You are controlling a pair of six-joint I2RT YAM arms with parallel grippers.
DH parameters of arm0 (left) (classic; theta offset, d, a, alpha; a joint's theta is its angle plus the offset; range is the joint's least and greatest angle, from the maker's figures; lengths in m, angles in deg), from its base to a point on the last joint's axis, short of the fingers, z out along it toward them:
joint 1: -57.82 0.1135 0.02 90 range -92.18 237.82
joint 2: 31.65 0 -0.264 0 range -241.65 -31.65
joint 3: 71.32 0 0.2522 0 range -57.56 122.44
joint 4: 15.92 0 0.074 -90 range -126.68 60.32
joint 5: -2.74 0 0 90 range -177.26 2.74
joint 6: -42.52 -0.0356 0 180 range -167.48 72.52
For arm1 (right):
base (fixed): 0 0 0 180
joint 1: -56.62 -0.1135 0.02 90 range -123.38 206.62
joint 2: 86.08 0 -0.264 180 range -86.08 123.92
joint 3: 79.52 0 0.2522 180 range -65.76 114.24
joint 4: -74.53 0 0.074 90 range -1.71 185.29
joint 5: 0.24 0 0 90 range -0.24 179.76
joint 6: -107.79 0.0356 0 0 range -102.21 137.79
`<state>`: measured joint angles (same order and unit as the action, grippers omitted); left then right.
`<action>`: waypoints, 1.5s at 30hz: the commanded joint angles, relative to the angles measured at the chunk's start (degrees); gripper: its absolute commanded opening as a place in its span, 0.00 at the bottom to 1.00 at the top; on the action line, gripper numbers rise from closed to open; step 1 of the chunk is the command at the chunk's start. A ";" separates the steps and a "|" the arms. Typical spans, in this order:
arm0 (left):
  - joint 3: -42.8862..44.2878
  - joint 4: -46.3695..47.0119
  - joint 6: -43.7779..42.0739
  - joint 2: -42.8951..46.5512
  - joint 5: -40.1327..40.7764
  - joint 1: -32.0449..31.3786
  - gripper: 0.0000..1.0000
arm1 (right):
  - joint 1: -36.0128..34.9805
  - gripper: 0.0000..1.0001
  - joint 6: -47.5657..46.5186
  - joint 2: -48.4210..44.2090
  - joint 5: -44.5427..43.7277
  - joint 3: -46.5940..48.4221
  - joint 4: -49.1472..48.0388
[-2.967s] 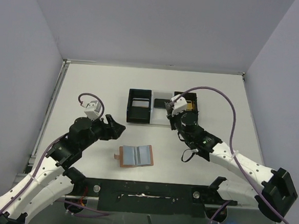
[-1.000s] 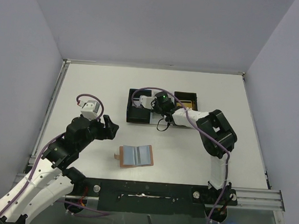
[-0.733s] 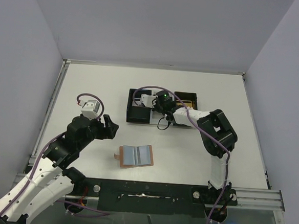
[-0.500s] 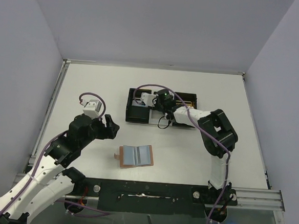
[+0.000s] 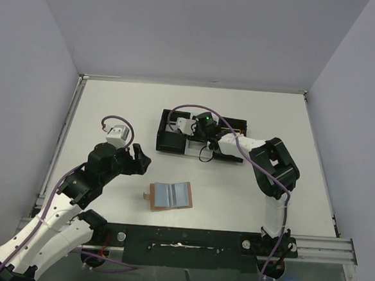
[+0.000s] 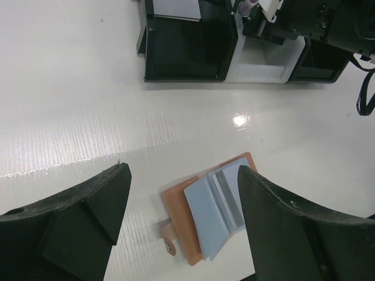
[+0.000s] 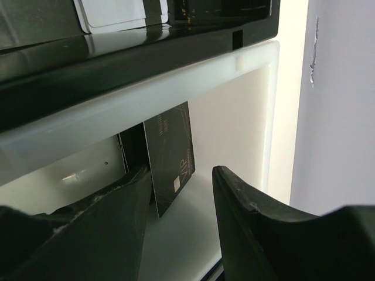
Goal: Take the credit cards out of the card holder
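Observation:
The card holder (image 5: 169, 194) lies open on the table with its light blue lining up and its tan tab to the left. In the left wrist view the card holder (image 6: 179, 218) sits just below my open left gripper (image 6: 183, 175), which hovers empty above it. My left gripper (image 5: 138, 159) is left of the holder from above. My right gripper (image 5: 189, 133) reaches into the tray's white middle compartment. Its jaws stand open in the right wrist view (image 7: 183, 190). A black credit card (image 7: 170, 164) stands on edge there, close by the left finger. A silver-grey card (image 6: 173, 7) lies in the left compartment.
The black three-compartment tray (image 5: 159, 131) sits at the table's middle back, slightly skewed, and its front wall (image 6: 187, 73) shows in the left wrist view. The right arm's cable (image 5: 196, 109) loops over it. Side walls enclose the table.
My right gripper has opened inside the white compartment and the black card now stands free of its fingers. The tray has skewed slightly. My left arm shifted a little.

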<state>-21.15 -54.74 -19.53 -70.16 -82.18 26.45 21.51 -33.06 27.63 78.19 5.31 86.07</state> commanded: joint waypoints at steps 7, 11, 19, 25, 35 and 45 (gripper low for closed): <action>1.74 4.04 -1.01 -1.08 -2.76 0.44 0.73 | 0.88 0.47 4.14 -4.82 3.73 1.54 1.00; 1.74 3.97 -0.69 -1.69 -3.73 0.44 0.74 | 1.60 0.48 5.15 -5.48 4.38 1.68 0.91; 1.48 4.70 0.00 -2.40 -6.84 0.50 0.74 | 2.15 0.49 9.77 -8.86 6.00 1.86 -0.46; -0.99 6.54 4.30 -2.59 -14.48 0.46 0.74 | 2.11 0.53 31.21 -20.22 11.12 -2.59 -4.72; -6.97 13.34 15.51 -11.03 -25.56 -1.08 0.63 | 1.62 0.50 78.99 -39.82 20.20 -23.21 -2.93; -5.70 6.30 19.98 -17.80 -7.68 -11.55 0.63 | -12.52 0.49 95.20 -44.01 7.23 -32.07 -0.99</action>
<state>-28.15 -48.97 -2.55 -85.46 -95.77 16.15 12.00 52.94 -13.90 89.84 -25.95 89.11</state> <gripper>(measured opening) 0.631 0.505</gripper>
